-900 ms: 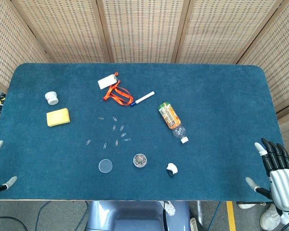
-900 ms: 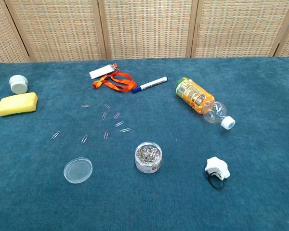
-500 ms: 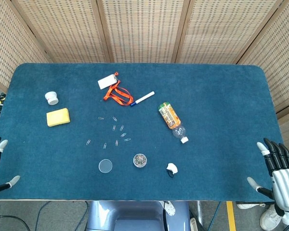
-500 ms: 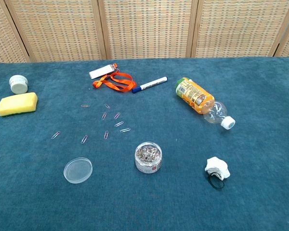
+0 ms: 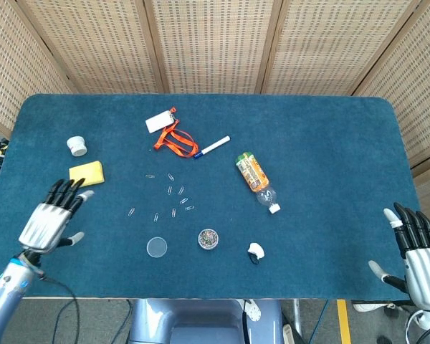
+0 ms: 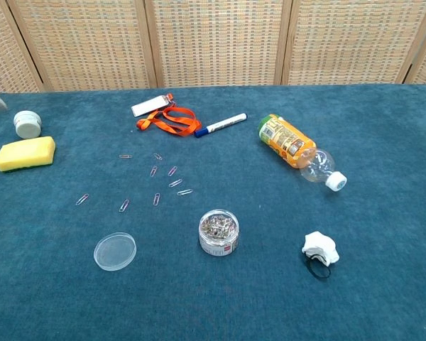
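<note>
Left hand (image 5: 50, 221) over the near-left of the table, fingers spread, holding nothing, nearest the yellow rectangular foam sponge (image 5: 86, 174) just beyond its fingertips.
Sponge likely light, soft, grippy; take it across the short sides. White round jar (image 5: 77, 146) sits just behind it, scattered paper clips (image 5: 170, 195) to its right. Right hand (image 5: 418, 258) also spread and unladen, off the near-right edge.

Bright even overhead light, soft faint shadows, no glare; both views sharp, slight edge distortion.
</note>
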You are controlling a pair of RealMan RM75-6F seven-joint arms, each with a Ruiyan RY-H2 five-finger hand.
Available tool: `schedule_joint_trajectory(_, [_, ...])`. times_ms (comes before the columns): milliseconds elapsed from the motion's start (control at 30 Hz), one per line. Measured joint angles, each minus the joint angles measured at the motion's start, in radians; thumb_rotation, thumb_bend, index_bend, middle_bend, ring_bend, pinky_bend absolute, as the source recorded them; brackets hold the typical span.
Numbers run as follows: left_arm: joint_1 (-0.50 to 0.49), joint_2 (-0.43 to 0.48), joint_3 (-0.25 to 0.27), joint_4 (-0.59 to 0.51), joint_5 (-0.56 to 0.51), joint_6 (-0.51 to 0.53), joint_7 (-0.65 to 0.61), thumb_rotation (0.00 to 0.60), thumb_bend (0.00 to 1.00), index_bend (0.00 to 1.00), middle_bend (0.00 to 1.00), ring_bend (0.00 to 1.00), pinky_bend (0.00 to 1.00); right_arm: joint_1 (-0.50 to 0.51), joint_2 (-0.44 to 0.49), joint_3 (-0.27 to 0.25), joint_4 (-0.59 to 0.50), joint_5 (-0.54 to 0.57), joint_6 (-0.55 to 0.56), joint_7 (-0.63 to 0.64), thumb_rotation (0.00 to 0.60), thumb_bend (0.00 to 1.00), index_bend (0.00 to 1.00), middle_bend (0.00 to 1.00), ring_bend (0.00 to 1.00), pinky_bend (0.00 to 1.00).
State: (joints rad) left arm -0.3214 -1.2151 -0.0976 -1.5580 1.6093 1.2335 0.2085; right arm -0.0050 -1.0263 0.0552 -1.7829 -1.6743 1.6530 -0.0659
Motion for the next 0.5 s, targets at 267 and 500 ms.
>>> schedule_joint_trajectory(267, [-0.221, -0.148, -0.018, 0.228, 0.06, -0.201, 0.015, 0.6, 0.34, 0.36, 0.0, 0.0, 0.0, 0.006, -0.002, 0.013, 0.005, 0.038, -0.014, 0.002, 0.6, 0.0, 0.0, 0.0, 0.0, 0.0])
schedule_joint_trajectory(500, [-0.317, -0.224, -0.011, 0.316, 0.084, -0.275, 0.03, 0.6, 0.38, 0.37, 0.0, 0.0, 0.0, 0.007, -0.001, 0.019, 0.007, 0.055, -0.017, 0.005, 0.6, 0.0, 0.0, 0.0, 0.0, 0.0])
